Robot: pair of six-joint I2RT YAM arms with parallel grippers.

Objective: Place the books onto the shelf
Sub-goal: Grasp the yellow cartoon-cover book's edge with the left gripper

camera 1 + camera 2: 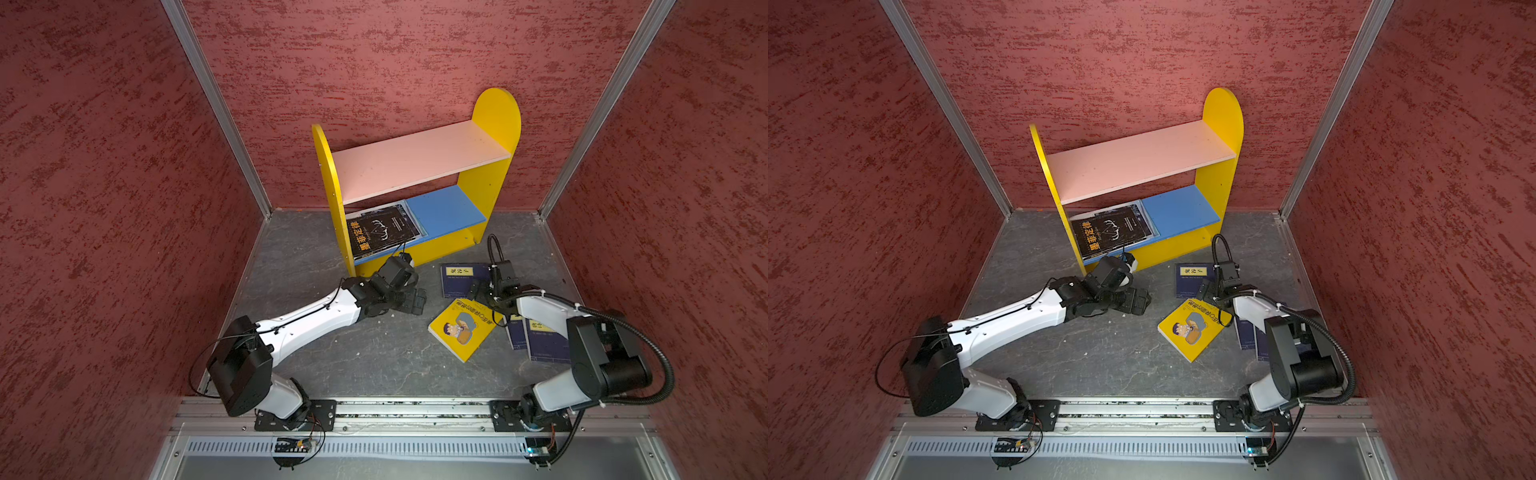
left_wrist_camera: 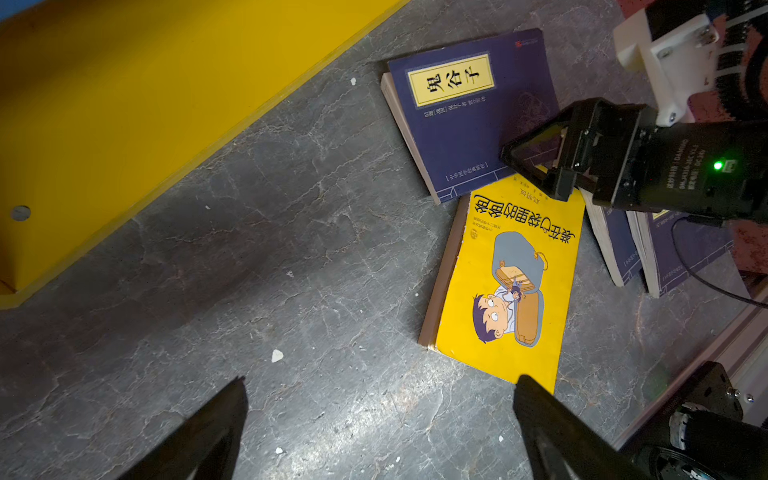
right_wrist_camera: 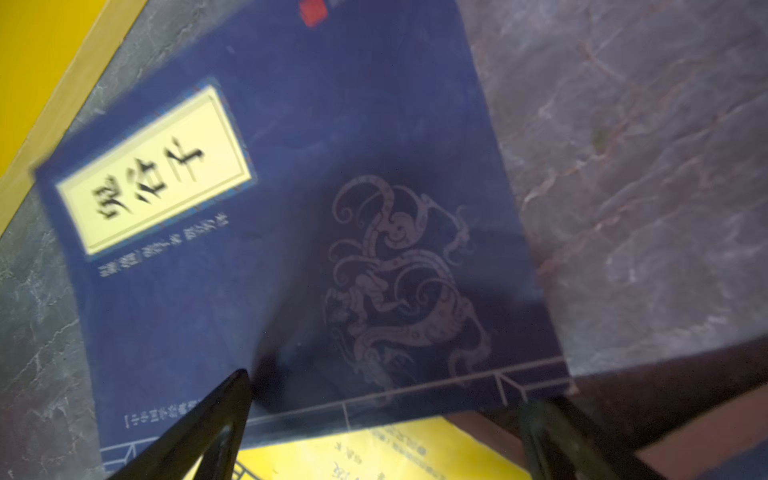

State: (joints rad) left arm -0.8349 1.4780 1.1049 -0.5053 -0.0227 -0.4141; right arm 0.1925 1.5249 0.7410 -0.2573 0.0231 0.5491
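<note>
**At least two books on the shelf, four on the table, both sets of fingers wide and empty**

Under the black book [image 1: 382,230] a pale edge [image 1: 419,222] sticks out at its 3 o'clock side. The cover it belongs to is hidden. At the table's [image 1: 332,357] 4 o'clock, a navy pair [image 1: 548,347] lies half buried under the right arm [image 1: 540,307], with only the lower covers, page edges and parts of the yellow labels showing. The right wrist view is blurred, so it cannot be told whether the right fingers [image 1: 478,291] touch the cover beneath them.

The shelf [image 1: 494,124] stands at 12 o'clock, with yellow round-topped sides, a pale pink upper board [image 1: 415,162] and a blue lower board [image 1: 446,208]. The black book, with its orange title, lies flat at the lower board's 9 o'clock end, just within the front edge. A labelled navy book [image 1: 459,276] lies flat on the table in front of the shelf. The yellow cartoon-man book [image 1: 461,330] lies askew, its far edge meeting the labelled navy book's near edge.

The left fingers [image 1: 417,300] are spread wide with nothing between them, well above the table just in front of the shelf's base. The labelled navy book is near, at their 3 o'clock, and the yellow book lies apart at 4 o'clock. The right fingers are also spread wide and hold nothing. They hang over the place where those two books meet, with the navy cover running to 11 o'clock, the yellow book to 7 o'clock and the navy pair at 5 o'clock.
</note>
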